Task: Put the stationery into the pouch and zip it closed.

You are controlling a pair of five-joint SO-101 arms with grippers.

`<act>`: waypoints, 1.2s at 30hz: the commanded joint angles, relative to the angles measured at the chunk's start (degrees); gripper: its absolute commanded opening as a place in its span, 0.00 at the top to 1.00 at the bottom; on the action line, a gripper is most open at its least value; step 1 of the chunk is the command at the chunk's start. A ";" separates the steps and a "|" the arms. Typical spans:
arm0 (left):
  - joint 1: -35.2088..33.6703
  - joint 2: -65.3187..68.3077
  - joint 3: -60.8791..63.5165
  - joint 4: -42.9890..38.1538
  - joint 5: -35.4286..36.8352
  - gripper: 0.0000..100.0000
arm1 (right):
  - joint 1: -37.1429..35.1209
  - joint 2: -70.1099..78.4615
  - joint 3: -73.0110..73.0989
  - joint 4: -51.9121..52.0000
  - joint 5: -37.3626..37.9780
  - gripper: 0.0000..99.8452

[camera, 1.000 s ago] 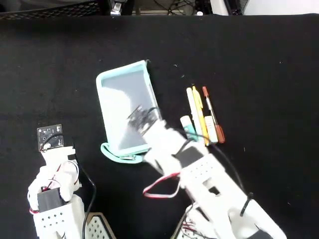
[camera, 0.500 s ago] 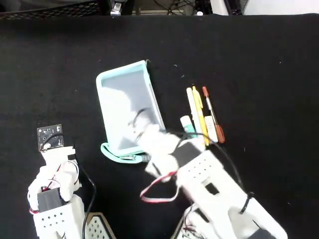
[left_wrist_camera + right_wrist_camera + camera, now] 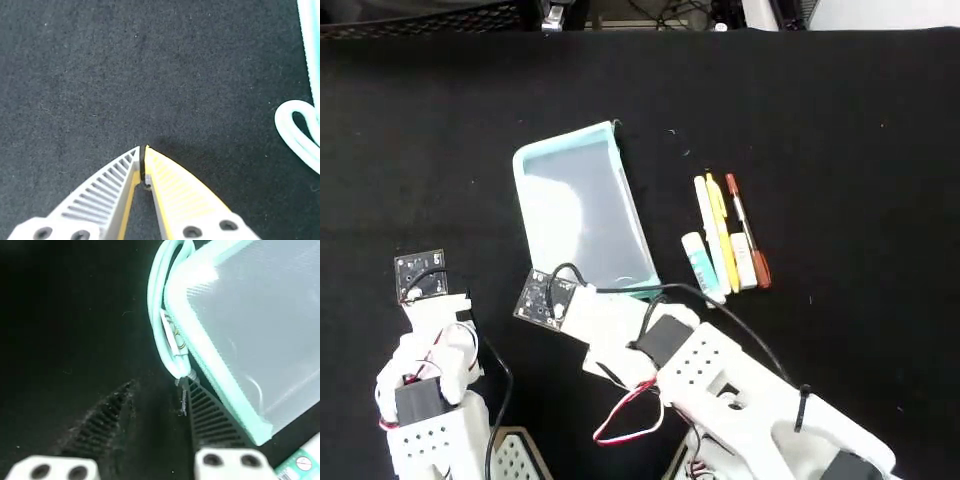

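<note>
We see the pouch [image 3: 582, 215] flat on the worktop [image 3: 840, 120], stationery [image 3: 725, 235] just beside it, outside | right end effector [image 3: 157, 383] spread at the pouch's corner by its loop [image 3: 159, 315], one finger at the edge | left end effector [image 3: 142, 150] pressed together over bare worktop.

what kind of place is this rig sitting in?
Probably a robotics lab bench: black cloth over the table, left arm and right arm at its near edge, cables and gear behind the far edge.
</note>
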 commanded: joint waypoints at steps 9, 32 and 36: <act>0.66 -0.26 0.92 0.35 -0.44 0.97 | 13.89 0.13 1.63 -1.41 7.30 0.85; 0.66 -0.26 0.92 0.35 -0.44 0.97 | 14.15 5.14 2.42 -9.23 2.29 0.85; 0.66 -0.26 0.92 0.35 -0.44 0.97 | 14.33 13.23 1.71 -13.71 2.02 0.85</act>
